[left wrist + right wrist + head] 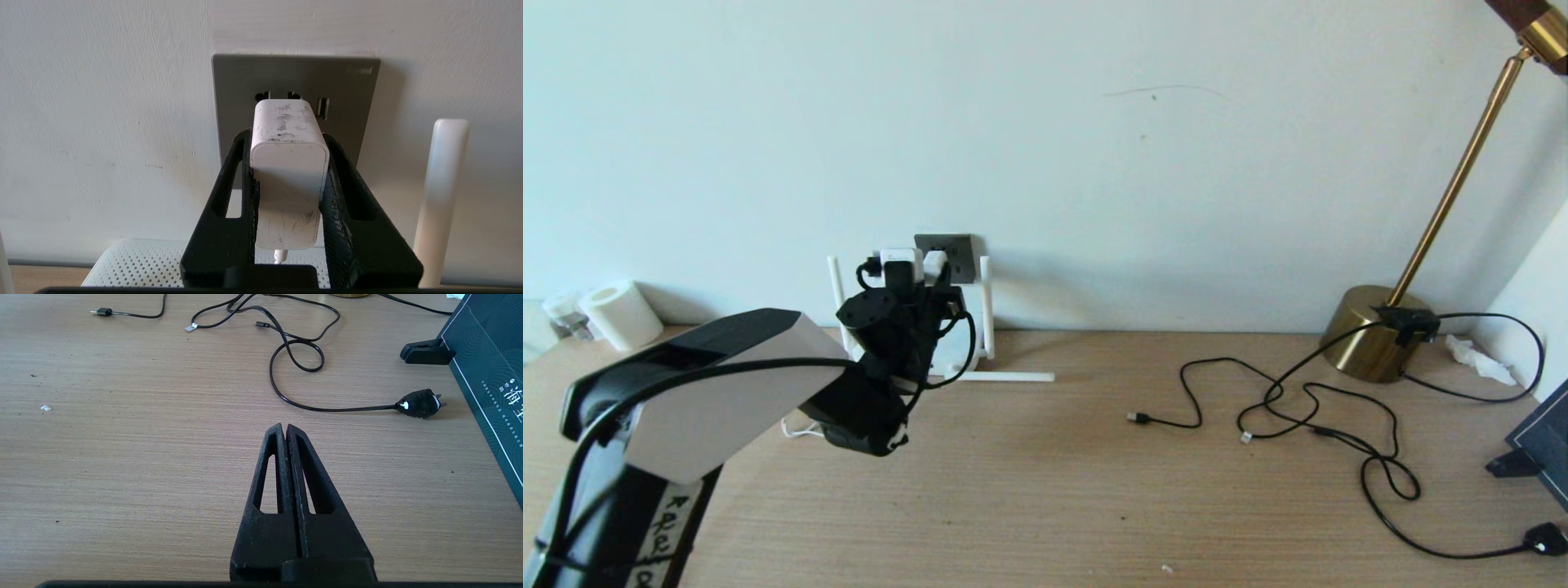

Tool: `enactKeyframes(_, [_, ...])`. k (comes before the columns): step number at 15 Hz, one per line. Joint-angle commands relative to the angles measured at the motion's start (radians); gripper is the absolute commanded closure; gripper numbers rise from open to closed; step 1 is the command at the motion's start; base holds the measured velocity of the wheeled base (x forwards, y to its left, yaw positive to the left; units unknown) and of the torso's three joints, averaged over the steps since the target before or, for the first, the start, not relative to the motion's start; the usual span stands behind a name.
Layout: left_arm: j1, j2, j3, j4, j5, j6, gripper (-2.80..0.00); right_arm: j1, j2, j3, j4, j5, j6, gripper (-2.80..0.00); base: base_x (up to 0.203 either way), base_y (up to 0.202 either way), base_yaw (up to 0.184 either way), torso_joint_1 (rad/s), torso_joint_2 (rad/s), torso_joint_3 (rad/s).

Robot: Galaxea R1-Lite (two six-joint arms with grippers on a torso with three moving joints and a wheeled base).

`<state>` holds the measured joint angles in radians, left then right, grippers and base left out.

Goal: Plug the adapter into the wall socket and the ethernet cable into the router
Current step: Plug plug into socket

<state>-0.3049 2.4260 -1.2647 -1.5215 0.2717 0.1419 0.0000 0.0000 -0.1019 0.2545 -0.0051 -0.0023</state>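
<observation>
While clamped in the left gripper (289, 163), adapter (289, 179) sits right at the socket (245, 90), front end against the faceplate near the upper pin holes; how deep the pins sit cannot be told. Jaws pinching adapter on both flanks, thin white cord (280, 256) trailing out of its back end. Head view: left gripper (913, 269) raised at the wall, adapter (900, 260) white against the dark grey socket (956, 255). Router (143, 261) flat on the worktop (1045, 490) directly below the socket, perforated white top showing under the jaws; one antenna (443, 196) upright beside the socket, another antenna (1013, 377) lying flat on the worktop.

Right gripper (285, 433) low over bare worktop (122, 457), jaws pressed together, nothing between them. Not seen in head view.

Over on the right side of the worktop: tangle of black cords (1339, 425), looped and crossing, one USB-type end (1137, 418) lying apart toward the middle, small black plug (421, 408) near a dark green box (490, 384). Ethernet cable cannot be picked out among them. Brass lamp (1376, 331) at the wall, paper roll (619, 314) far left.
</observation>
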Motion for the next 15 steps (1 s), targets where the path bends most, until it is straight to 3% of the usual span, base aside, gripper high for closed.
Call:
enactKeyframes(1, [0.0, -0.002, 0.004, -0.009, 0.001, 0.001, 0.0, 0.0, 0.0, 0.001, 0.002, 0.0, -0.001, 0.0, 0.0, 0.0, 0.0, 0.0, 0.0, 0.0])
enactKeyframes(15, [0.001, -0.001, -0.009, -0.009, -0.014, 0.001, 0.0, 0.0, 0.0, 0.0, 0.002, 0.0, -0.001, 0.0, 0.0, 0.0, 0.0, 0.0, 0.0, 0.0])
